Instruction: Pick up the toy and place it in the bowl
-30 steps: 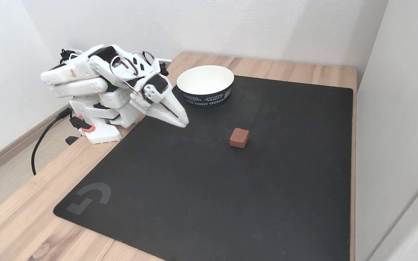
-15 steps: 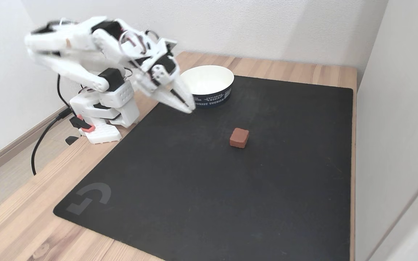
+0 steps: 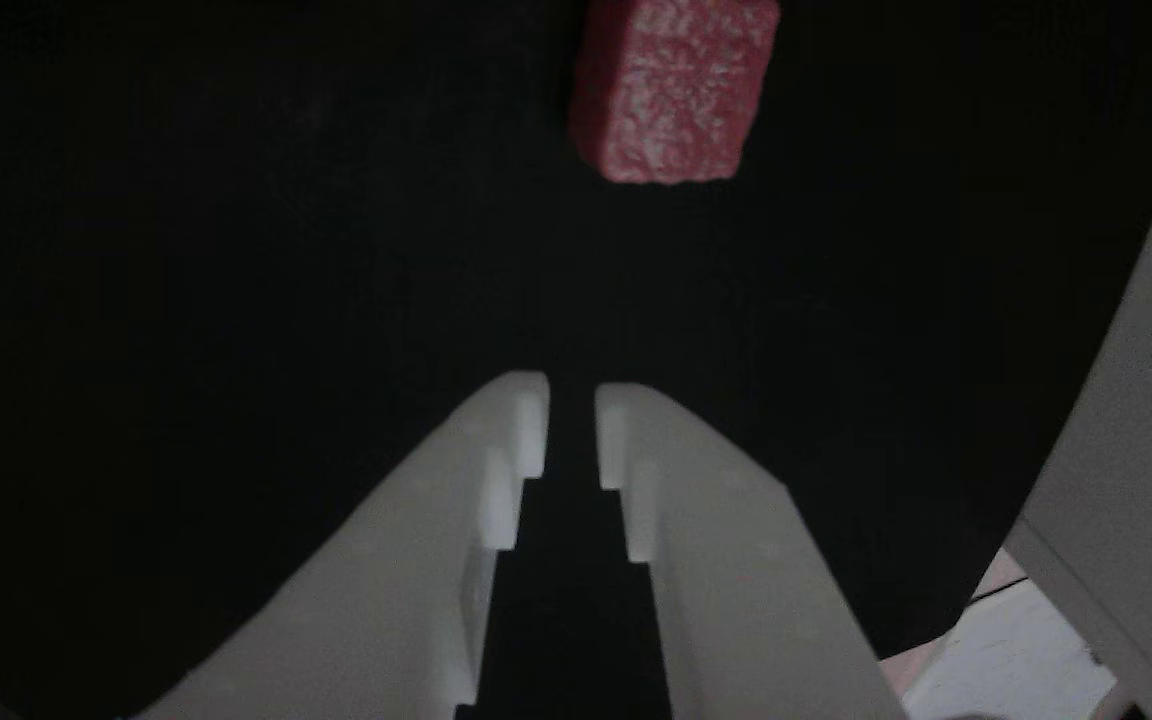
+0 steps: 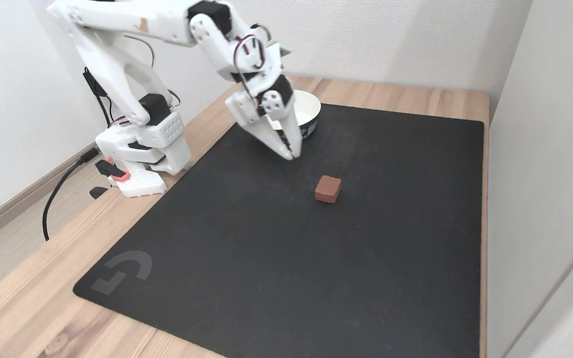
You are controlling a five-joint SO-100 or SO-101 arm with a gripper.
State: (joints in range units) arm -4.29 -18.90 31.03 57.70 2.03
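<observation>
- Step in hand: approach/reach, by my read. Gripper hangs above the black mat, tips pointing down, between the bowl and the toy; not touching either.
- Pincer: nearly closed, just a thin slit between the fingertips in the other view; holds nothing.
- Toy: dark-red spongy cube, flat on the mat, roughly mid-mat, a bit toward the mat's far edge & right edge in the fixed view. In the other view it sits ahead of the gripper, slightly right of the slit's line, well apart.
- Next move, as I judge it: open jaws wide first (slit is much narrower than the cube), move fwd & a touch right in the other view, drop so the fingers straddle the cube, then close. Cube looks soft/rough, so grip should hold w/o much squeeze.
- Bowl: white inside, dark printed band outside, sits at the mat's far-left corner, partly hidden behind the arm. Visible part of the inside looks empty; can't see the rest.
- Nothing else on the mat apart from its grey logo near the front-left corner.
- Task progress: early, toy not yet picked.
</observation>
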